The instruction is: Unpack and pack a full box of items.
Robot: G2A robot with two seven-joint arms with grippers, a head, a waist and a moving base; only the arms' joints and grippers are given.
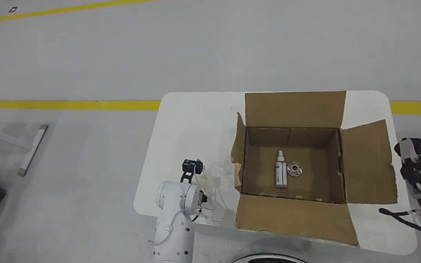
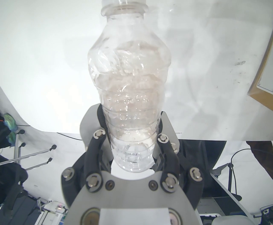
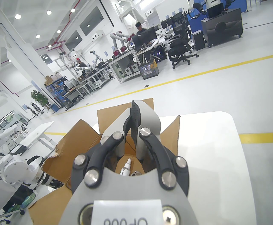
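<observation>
While our left end effector pinches the clear bottle over the counter, our right end effector is pressed together, empty. Just past it, the box holds a spray bottle and metal ring (unpacking unfinished, we judge; repacking not begun).

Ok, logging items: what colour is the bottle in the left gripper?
Clear; the bottle shows best in the left wrist view.

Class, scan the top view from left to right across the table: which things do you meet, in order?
Left arm → clear bottle in its pincer → box's left flap → spray bottle → round metal part → box's right flap.
</observation>
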